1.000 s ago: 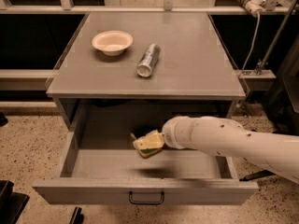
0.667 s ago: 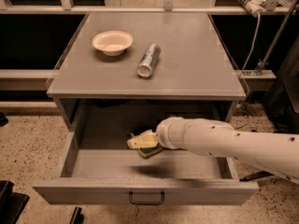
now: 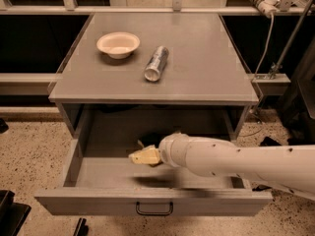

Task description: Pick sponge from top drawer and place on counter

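Sponge (image 3: pixel 143 157), yellow foam, by gripper (image 3: pixel 153 156) in grey metal top drawer (image 3: pixel 98 203)

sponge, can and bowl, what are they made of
The sponge, by the gripper inside the top drawer, looks like soft matte yellow foam. The can is likely metal: silvery sheen. The bowl: pale, matte, perhaps paper or plastic.

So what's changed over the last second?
The gripper, inside the top drawer at the sponge, shifted left and slightly down in the picture, but the sponge stayed in place. The bowl and can on the counter stayed put.
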Robot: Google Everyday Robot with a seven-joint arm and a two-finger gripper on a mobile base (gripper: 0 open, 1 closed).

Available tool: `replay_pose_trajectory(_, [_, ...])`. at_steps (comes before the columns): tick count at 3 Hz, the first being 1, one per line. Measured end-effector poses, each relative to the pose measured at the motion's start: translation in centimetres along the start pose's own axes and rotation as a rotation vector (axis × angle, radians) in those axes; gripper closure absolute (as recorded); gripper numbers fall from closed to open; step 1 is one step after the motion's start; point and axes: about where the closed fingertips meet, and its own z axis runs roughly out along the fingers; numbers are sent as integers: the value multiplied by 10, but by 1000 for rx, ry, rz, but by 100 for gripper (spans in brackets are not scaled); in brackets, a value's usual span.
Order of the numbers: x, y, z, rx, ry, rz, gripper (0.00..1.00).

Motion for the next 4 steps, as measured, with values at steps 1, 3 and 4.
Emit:
replay_pose_trajectory(1, [12, 4, 7, 18, 8, -6, 0])
replay_pose_trajectory(3, [30, 1, 20, 81, 34, -135, 0])
replay_pose_trajectory(4, [42, -1, 27, 105, 65, -179, 0])
